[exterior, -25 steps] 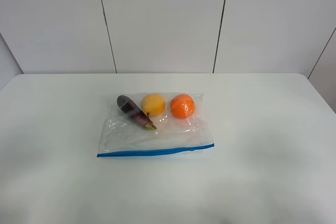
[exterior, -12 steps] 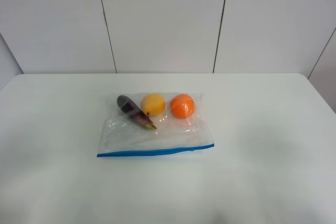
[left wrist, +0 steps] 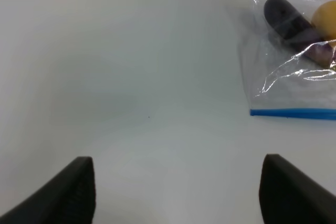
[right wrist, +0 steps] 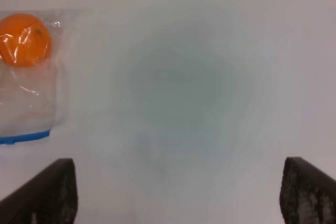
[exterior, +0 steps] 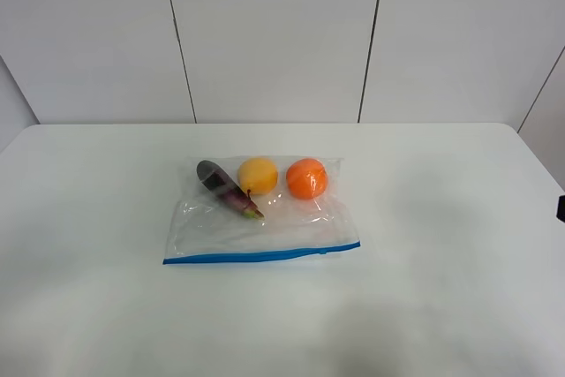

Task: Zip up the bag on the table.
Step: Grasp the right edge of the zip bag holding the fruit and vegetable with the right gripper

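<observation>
The clear bag (exterior: 265,218) lies flat in the middle of the white table (exterior: 441,289). Its blue zipper strip (exterior: 261,255) runs along the near edge. Inside are a dark purple eggplant (exterior: 225,187), a yellow fruit (exterior: 258,175) and an orange (exterior: 306,178). My left gripper (left wrist: 178,192) is open and empty above bare table, with the bag's left end (left wrist: 286,72) off to one side of it. My right gripper (right wrist: 178,195) is open and empty above bare table, with the bag's right end and the orange (right wrist: 23,40) off to one side. Neither gripper touches the bag.
White wall panels (exterior: 274,33) stand behind the table's far edge. A small dark part of the right arm (exterior: 561,207) shows at the right edge of the exterior high view. Bare white tabletop surrounds the bag on all sides.
A small dark part of the right arm has come into the exterior high view at its right edge. The bag has not moved.
</observation>
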`<control>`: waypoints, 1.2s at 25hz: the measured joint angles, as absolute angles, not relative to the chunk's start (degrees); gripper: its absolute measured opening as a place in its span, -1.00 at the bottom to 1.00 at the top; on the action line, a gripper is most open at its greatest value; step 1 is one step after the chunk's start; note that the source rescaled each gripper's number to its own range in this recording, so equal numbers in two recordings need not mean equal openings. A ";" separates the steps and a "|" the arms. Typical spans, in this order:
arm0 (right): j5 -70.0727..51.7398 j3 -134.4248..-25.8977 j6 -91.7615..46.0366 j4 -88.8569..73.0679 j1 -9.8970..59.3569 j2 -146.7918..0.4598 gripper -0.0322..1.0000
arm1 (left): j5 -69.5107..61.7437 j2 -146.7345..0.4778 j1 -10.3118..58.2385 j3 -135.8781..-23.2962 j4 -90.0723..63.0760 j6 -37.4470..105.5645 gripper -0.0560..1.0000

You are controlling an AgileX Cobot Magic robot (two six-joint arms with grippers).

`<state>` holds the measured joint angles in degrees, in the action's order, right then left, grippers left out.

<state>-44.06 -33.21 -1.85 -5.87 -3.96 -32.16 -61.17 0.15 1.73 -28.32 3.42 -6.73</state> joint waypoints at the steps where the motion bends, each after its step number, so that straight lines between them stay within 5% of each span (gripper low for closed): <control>1: -42.54 -33.21 -2.12 -5.95 -3.96 -33.65 0.71 | -61.17 0.15 1.73 -28.32 3.42 -6.73 0.88; 12: -30.99 -33.21 -3.69 -11.62 -3.96 -52.05 0.71 | -61.17 0.15 1.73 -28.32 3.42 -6.73 0.88; 30: -25.68 -33.25 -27.85 -42.30 -3.96 -78.76 0.71 | -61.17 0.15 1.73 -28.32 3.47 -6.73 0.88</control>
